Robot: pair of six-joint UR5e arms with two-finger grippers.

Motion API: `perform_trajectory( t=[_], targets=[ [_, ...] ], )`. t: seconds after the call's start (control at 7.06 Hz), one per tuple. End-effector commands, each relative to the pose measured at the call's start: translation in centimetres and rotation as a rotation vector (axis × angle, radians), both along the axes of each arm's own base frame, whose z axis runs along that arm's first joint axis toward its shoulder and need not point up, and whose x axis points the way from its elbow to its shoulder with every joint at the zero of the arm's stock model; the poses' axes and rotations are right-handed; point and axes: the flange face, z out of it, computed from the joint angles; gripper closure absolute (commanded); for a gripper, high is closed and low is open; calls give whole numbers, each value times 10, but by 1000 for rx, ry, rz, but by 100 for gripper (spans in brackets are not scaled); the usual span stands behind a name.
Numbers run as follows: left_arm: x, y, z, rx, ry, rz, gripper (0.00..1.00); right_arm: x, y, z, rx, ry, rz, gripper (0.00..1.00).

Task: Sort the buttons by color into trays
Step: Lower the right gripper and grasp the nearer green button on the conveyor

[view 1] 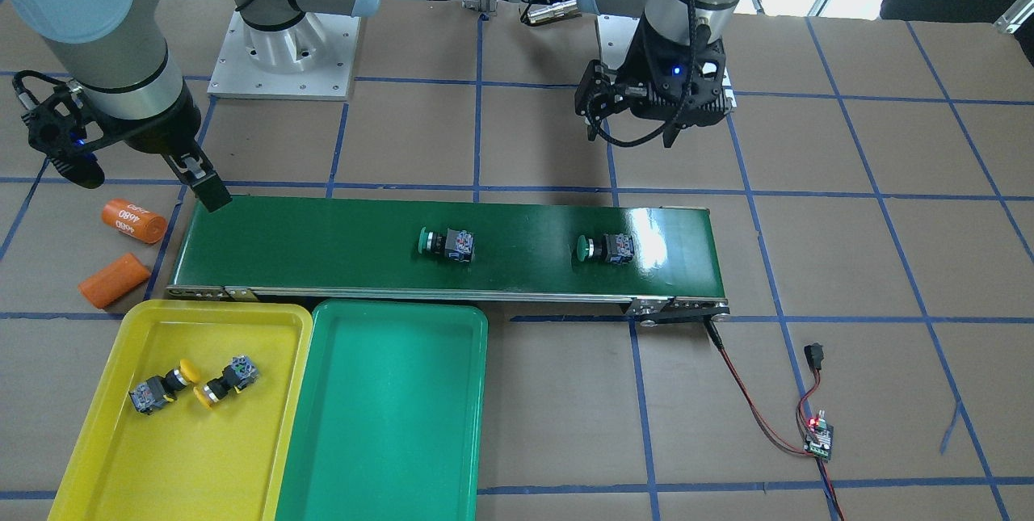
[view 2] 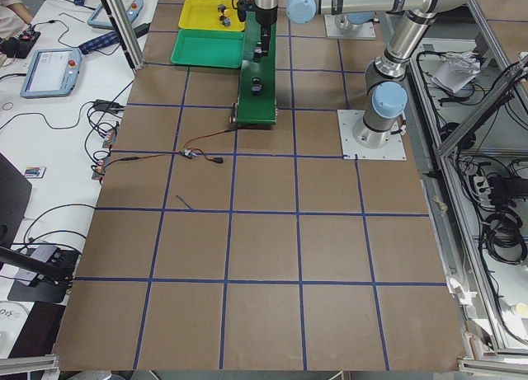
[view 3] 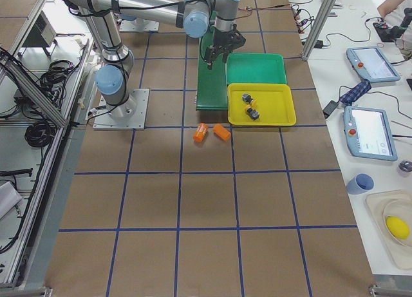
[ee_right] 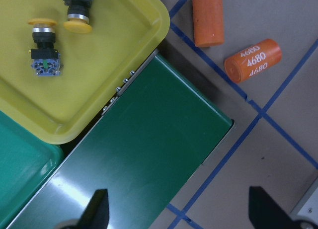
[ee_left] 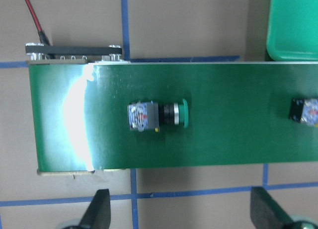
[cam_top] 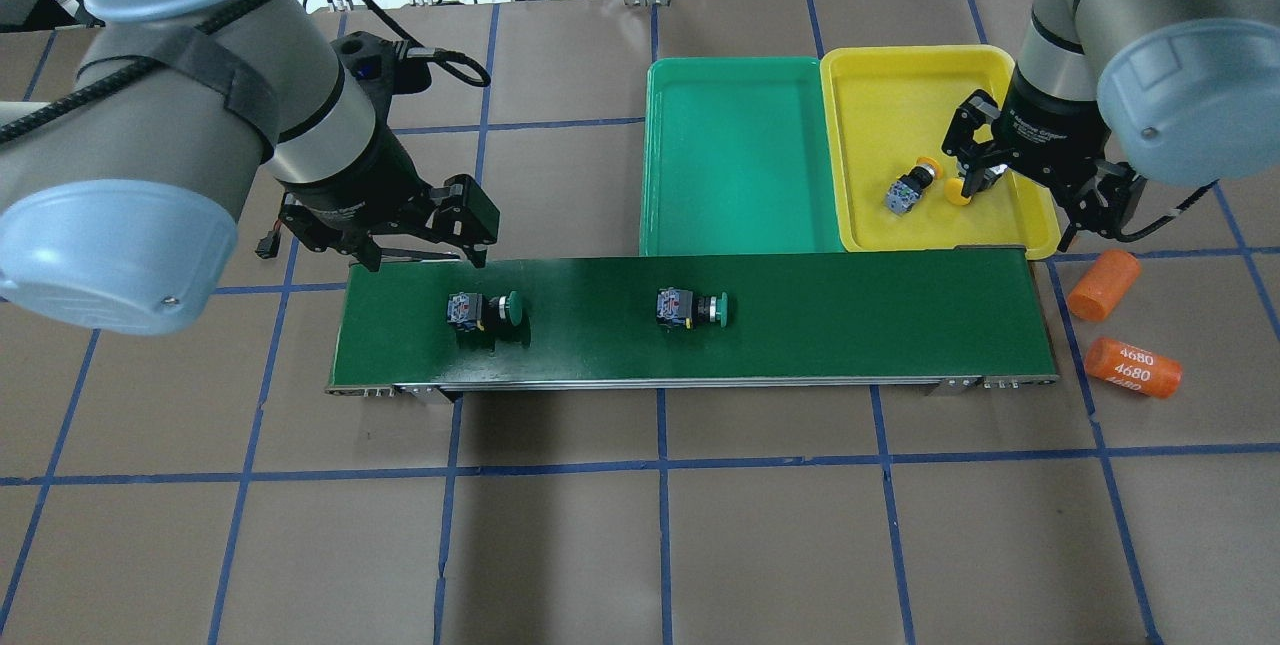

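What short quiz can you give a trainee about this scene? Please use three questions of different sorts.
1. True or false: the green tray holds a button.
2. How many green buttons lie on the conveyor belt?
3. The yellow buttons are: A) in the yellow tray; B) on the conveyor belt; C) in the green tray.
Key: 1 false; 2 two; 3 A.

Brown table (view 1: 888,262) gridded with blue tape. Directly on it: long dark-green conveyor belt (view 1: 323,246) across the middle; yellow tray (view 1: 105,440) and green tray (view 1: 388,424) side by side along the belt's edge away from the robot. Orange cylinder marked 4680 (view 1: 133,221) and plain orange cylinder (view 1: 114,280) just off the belt end nearest the yellow tray. Small circuit board (view 1: 818,438) with red-black wires near the other end. Metal arm base plate (view 1: 275,69) on the robot's side.
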Motion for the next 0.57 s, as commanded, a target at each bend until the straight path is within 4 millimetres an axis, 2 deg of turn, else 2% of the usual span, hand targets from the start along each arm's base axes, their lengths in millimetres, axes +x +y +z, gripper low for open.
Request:
perform_trajectory(
  t=[0.0,0.28,0.43],
  targets=[
    [-5,13,28,6,-5,-14,0,19,3,1,-18,-153,-108,0],
    [-3,9,65,-44,1,2,0,26,11,-27,17,-157,-127,0],
    [-1,8,62,-44,-2,5,0,29,15,-36,29,-146,-205,0]
  ],
)
